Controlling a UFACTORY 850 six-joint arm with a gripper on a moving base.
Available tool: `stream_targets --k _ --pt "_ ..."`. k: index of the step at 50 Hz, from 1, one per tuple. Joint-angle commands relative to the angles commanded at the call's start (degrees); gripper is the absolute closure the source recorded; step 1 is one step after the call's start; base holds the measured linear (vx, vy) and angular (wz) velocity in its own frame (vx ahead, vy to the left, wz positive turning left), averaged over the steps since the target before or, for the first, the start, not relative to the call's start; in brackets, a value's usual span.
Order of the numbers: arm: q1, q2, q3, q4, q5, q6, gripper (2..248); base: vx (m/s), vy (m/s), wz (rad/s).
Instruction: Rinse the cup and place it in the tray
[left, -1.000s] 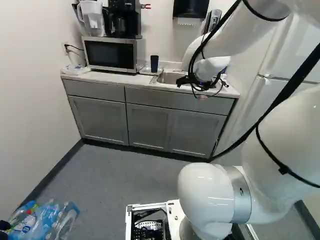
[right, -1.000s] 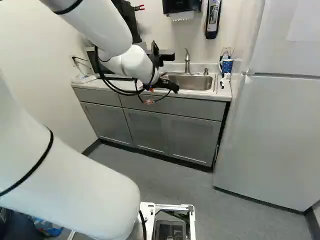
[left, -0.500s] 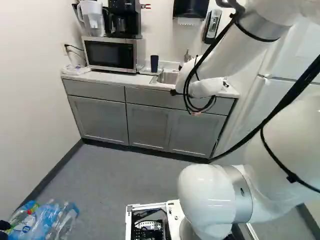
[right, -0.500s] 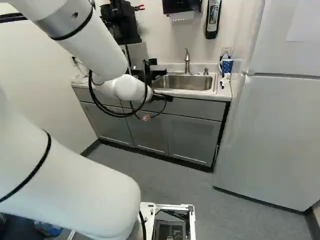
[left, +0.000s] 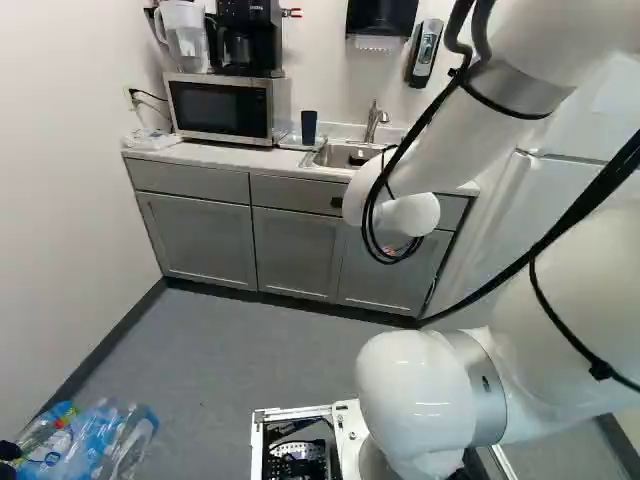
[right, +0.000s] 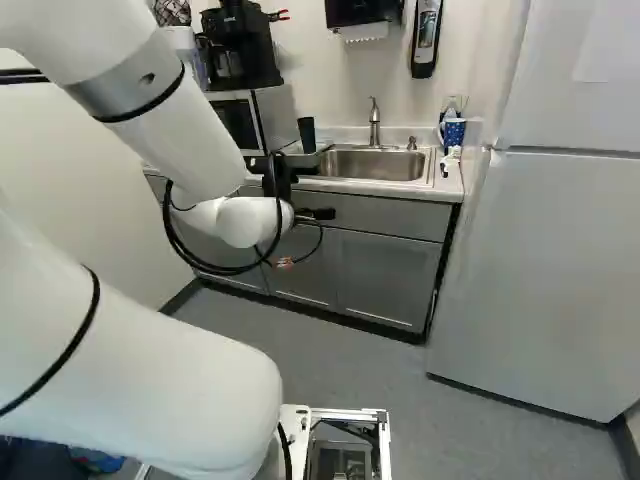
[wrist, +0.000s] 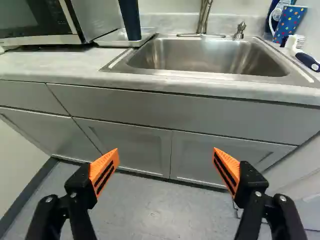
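2 orange pads (wrist: 227, 167) face each other across a wide gap as the robot's black, 2-finger gripper (right: 322, 188) hangs open, gripping nothing, short of a light countertop (wrist: 50, 67) over grey cabinets (wrist: 200, 112). With 12 o'clock straight ahead of the gripper, a tall, dark blue cup (wrist: 131, 22) stands at 11 o'clock, wider at its top and set on a shallow white tray (wrist: 107, 39). The tray lies between a silver-and-black microwave (wrist: 97, 20) at 10 o'clock and a stainless-steel sink (wrist: 210, 52) just past 12. A curved metal faucet (wrist: 204, 17) rises behind the basin. At 1 o'clock, beyond the sink, stand a blue polka-dot cup (wrist: 290, 20) and, beside it, a white-and-navy brush (wrist: 305, 59). Clear plastic bottles (left: 115, 440) lie at 7 o'clock in the left base view.
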Motion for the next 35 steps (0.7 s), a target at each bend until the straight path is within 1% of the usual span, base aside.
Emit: stream_targets --k 18,35 --pt "1.6 0.7 4.9 -0.6 7.0 0.2 3 0.000 0.000 0.000" --pt "2.6 1.1 8.3 -1.0 11.7 0.4 3 0.000 0.000 0.000"
